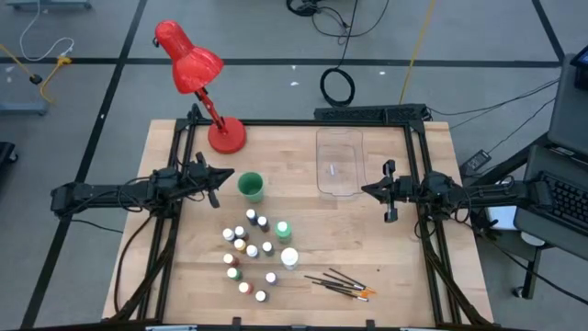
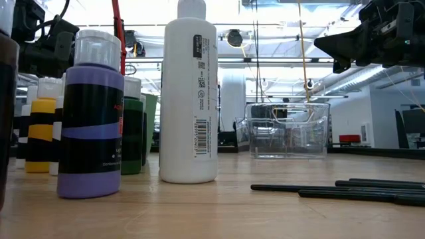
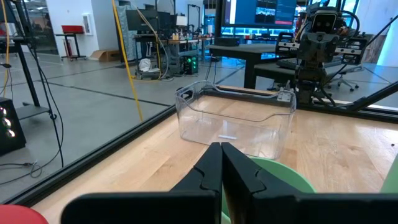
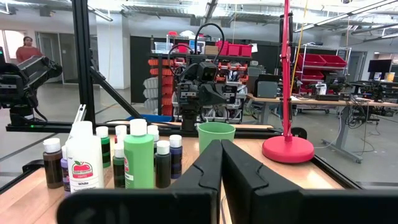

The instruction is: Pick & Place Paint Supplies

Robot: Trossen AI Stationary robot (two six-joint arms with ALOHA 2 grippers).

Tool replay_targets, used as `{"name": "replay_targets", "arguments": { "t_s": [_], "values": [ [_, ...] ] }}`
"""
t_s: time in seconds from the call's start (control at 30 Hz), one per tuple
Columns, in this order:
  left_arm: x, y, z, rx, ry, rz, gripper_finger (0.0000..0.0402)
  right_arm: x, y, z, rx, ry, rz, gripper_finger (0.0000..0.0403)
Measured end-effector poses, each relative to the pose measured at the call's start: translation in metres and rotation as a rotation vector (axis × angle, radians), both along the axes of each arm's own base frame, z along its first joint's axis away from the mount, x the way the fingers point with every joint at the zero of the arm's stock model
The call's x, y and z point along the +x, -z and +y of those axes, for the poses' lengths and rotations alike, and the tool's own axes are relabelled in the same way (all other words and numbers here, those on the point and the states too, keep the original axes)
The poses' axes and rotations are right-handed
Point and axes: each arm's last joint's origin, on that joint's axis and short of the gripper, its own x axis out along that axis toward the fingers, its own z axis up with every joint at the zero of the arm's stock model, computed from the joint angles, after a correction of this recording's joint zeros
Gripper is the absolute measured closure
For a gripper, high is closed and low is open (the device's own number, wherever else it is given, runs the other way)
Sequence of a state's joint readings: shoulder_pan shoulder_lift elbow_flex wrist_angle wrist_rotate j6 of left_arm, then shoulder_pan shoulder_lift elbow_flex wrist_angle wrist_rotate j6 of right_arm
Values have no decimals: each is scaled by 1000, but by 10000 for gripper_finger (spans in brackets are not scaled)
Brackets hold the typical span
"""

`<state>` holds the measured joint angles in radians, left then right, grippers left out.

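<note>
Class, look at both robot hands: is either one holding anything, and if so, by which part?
Nothing is held. The left hand is shut on nothing beside the green cup, and the right hand is shut on nothing beside the clear bin.

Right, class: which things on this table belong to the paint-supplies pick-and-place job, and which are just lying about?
Part of the job:
small paint bottles
green bottle
white bottle
paintbrushes
green cup
clear bin

Just lying about:
red lamp
</note>
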<state>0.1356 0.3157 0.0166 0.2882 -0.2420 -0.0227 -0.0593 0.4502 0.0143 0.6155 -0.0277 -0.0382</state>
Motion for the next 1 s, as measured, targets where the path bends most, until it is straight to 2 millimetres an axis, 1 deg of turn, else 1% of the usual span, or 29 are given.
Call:
{"name": "replay_targets", "arguments": {
  "t_s": [1.0],
  "values": [
    [0,0,0,0,0,0,398,0,-1,0,-5,2,-11,401]
  ]
}}
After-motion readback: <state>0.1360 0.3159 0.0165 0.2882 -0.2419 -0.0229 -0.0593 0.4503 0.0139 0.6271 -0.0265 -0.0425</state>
